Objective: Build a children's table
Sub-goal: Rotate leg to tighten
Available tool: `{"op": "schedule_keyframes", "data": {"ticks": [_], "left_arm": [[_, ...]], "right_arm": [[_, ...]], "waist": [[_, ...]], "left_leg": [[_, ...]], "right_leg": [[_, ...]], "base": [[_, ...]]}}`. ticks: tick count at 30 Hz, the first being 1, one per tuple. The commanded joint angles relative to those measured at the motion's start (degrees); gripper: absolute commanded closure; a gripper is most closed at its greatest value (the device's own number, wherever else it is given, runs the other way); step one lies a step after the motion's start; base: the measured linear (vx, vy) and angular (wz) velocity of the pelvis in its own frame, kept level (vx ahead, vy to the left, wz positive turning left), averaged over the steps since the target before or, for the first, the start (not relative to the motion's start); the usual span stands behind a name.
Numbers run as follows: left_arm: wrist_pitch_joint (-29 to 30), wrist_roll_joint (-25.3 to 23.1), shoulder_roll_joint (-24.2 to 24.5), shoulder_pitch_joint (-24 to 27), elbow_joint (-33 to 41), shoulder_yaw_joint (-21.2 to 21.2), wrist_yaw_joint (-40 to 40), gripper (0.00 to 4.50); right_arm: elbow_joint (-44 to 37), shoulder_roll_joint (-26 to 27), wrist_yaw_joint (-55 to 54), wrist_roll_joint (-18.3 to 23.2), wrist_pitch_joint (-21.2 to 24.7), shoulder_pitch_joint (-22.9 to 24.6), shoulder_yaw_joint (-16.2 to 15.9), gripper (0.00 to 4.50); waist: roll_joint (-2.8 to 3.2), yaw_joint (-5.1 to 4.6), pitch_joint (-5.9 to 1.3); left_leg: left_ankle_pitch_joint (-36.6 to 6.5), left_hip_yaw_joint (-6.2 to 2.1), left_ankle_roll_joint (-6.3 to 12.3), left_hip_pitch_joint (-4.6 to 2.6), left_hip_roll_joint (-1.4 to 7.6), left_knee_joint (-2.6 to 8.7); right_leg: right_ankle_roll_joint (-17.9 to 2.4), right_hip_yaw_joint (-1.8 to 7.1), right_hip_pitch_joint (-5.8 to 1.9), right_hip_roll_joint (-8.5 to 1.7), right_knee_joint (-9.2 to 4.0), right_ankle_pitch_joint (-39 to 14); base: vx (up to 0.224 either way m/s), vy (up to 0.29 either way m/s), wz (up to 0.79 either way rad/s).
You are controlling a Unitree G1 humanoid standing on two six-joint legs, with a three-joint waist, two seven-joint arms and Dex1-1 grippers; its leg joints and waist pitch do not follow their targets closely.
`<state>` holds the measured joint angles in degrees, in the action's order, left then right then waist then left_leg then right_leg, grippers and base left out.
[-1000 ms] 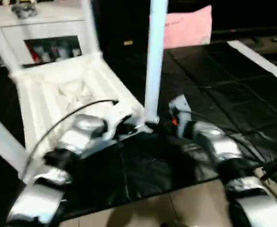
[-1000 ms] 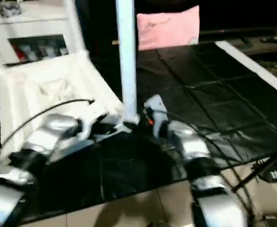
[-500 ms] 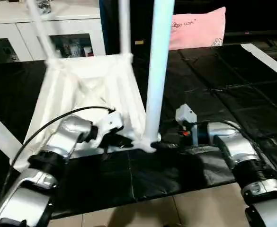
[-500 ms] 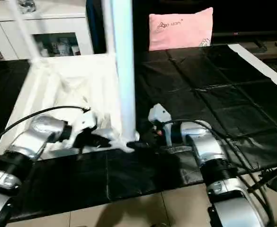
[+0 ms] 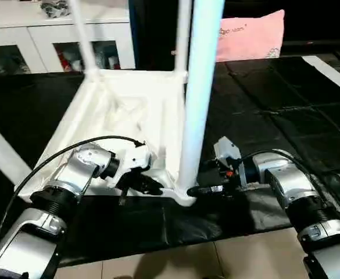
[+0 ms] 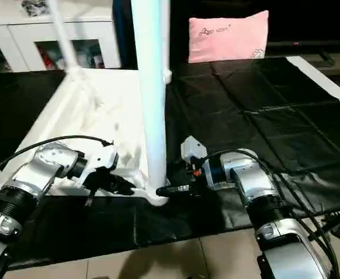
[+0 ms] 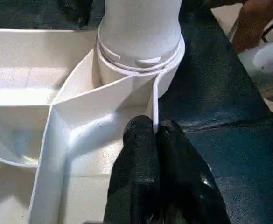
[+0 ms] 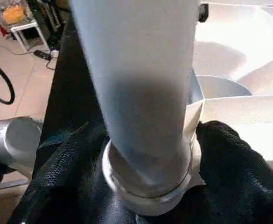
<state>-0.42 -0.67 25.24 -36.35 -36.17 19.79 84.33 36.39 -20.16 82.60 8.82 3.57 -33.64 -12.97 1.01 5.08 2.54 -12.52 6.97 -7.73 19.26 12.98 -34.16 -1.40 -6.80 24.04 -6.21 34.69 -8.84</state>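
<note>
The children's table lies upside down on the black mat: its white ribbed tabletop [image 5: 129, 110] faces up. Legs stand in its corner sockets, the nearest leg [image 5: 201, 87] at the front right corner. My left gripper [image 5: 152, 187] is shut on the thin rim wall right beside that socket, its fingertips [image 7: 145, 135] pinched together on it. My right gripper [image 5: 196, 190] reaches the same corner from the other side. Its fingers [image 8: 75, 172] sit on either side of the leg's base [image 8: 145, 140], pressed against the collar.
A black mat [image 5: 274, 116] covers the work table, with floor tiles [image 5: 216, 261] below its near edge. A white glass-door cabinet [image 5: 53, 40] stands behind the tabletop, a pink pillow [image 5: 251, 35] at the back right. A white strip [image 5: 332, 72] lies at the right.
The camera has swung, so the whole scene sits differently. My right gripper is still at the leg's base. The left gripper keeps its hold on the rim.
</note>
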Motion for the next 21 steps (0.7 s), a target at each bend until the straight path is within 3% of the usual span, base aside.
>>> {"op": "schedule_keyframes", "data": {"ticks": [1, 9, 17, 18, 21], "left_arm": [[-0.56, 0.06, -0.45, 0.62, 1.84, 2.31, 2.99, 4.5], [-0.6, -0.25, -0.35, 0.77, 2.03, 2.5, 3.03, 4.5], [1.24, -0.77, -0.76, 0.84, 1.73, 2.04, 0.02, 4.5], [3.71, -0.52, -2.4, 0.61, 1.13, 0.2, -4.85, 4.5], [6.75, 0.09, -4.16, 0.33, 1.09, -1.8, -9.64, 4.5]], "right_arm": [[0.07, 0.08, 1.16, 0.06, -0.23, -1.19, -0.26, 1.67], [-0.76, 0.07, 2.14, 0.4, 0.57, -0.68, -0.93, 2.35], [-4.14, 0.2, 2.09, 1.99, 3.45, 1.85, -0.31, 2.48], [-6.66, 1.01, -0.56, 3.4, 5.89, 4.15, 1.01, 2.49], [-7.08, 2.65, -5.58, 3.46, 7.75, 5.51, 2.3, 2.49]], "waist": [[-0.53, -0.51, -3.71], [-0.66, -0.49, -3.78], [-0.66, -0.29, -3.7], [-0.39, -0.31, -3.64], [-0.48, -0.35, -3.34]], "left_leg": [[-6.24, 2.4, 5.04, 1.12, -0.35, 4.12], [-5.21, 2.4, 5.03, 1.24, -0.46, 4.04], [-5.6, 2.4, 4.98, 1.08, -0.4, 4.11], [-5.63, 2.43, 4.8, 1.03, -0.38, 4.13], [-7.55, 2.51, 4.01, 1.03, -0.53, 4.3]], "right_leg": [[-12.75, 2.69, -4.29, -1.35, -3.57, -13.22], [-12.28, 2.71, -4.4, -1.34, -3.5, -13.13], [-11.82, 2.72, -4.36, -1.36, -3.65, -14.04], [-11.76, 2.77, -4.32, -1.3, -3.69, -13.87], [-10.91, 2.7, -4.22, -1.29, -4.18, -16.84]], "base": [[0.0, 0.0, 0.0], [0.0, 0.0, 0.0], [0.0, 0.0, 0.0], [0.0, 0.0, 0.0], [0.0, 0.0, 0.0]]}}
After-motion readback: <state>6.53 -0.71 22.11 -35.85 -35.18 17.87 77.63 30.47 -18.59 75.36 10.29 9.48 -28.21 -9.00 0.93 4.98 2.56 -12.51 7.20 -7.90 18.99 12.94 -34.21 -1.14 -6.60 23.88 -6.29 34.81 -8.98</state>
